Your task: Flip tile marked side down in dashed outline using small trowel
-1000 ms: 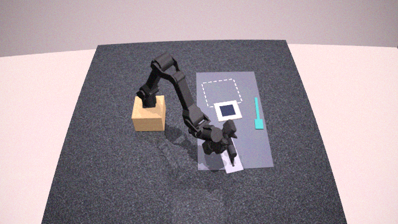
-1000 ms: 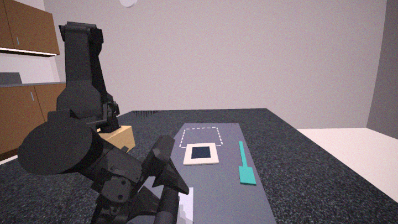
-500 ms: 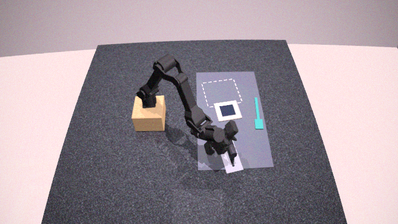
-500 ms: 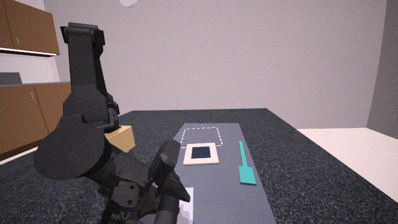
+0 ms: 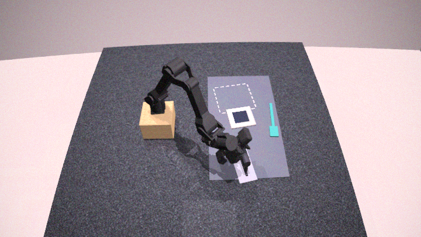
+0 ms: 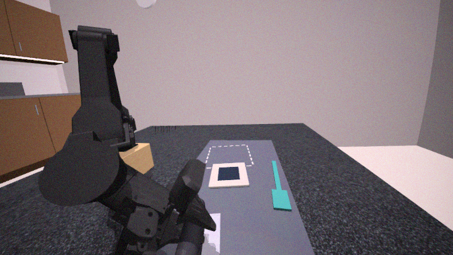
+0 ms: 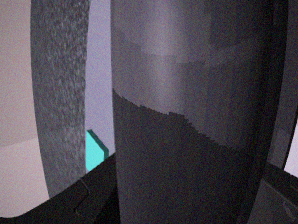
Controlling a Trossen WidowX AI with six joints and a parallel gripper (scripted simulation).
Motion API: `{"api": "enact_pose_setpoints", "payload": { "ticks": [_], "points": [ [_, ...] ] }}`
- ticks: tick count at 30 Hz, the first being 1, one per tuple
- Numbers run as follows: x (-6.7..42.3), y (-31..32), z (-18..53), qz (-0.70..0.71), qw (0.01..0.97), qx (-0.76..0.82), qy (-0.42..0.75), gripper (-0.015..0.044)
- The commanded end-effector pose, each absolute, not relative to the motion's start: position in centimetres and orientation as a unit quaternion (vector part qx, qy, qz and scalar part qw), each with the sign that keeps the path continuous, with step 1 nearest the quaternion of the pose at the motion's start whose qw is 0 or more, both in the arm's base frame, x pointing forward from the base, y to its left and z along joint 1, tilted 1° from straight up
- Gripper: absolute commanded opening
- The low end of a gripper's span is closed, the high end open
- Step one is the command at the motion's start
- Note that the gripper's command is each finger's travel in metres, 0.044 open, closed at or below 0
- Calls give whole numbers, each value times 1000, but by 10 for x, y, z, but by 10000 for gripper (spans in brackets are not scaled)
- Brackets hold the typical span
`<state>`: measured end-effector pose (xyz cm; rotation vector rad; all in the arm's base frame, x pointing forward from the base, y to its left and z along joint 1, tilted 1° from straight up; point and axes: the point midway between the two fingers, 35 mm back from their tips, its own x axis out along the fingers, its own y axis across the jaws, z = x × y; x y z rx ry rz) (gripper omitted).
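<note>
The gripper (image 5: 244,160) is seen lowered over the near end of the grey mat (image 5: 273,162), its fingers clamped on the dark handle of the trowel (image 5: 249,178), whose pale blade lies flat on the mat's near edge just below the fingertips. The tile (image 5: 241,117) is found beyond the gripper, further up the mat, flat and with its dark marked square facing up (a white border frames it). The dashed outline (image 5: 234,84) is located further from the gripper again, its near corner met by the tile. A teal flat tool (image 5: 273,130) lies apart from the gripper on the mat, beyond the tile's right side in the top view. Little beyond the dark handle can be made out in the wrist view
</note>
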<state>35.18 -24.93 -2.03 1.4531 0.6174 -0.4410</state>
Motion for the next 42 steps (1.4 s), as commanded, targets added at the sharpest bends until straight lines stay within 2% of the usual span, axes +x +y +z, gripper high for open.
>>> {"api": "enact_pose_setpoints", "payload": {
  "ticks": [1, 4, 16, 23, 42],
  "points": [
    [352, -249, -21, -196, 683, 648, 276, 35],
    [352, -249, -20, -196, 683, 648, 276, 0],
    [351, -250, 37, -197, 683, 648, 275, 0],
    [353, -247, 40, -198, 683, 647, 275, 0],
    [401, -178, 30, -220, 707, 624, 250, 0]
  ]
}}
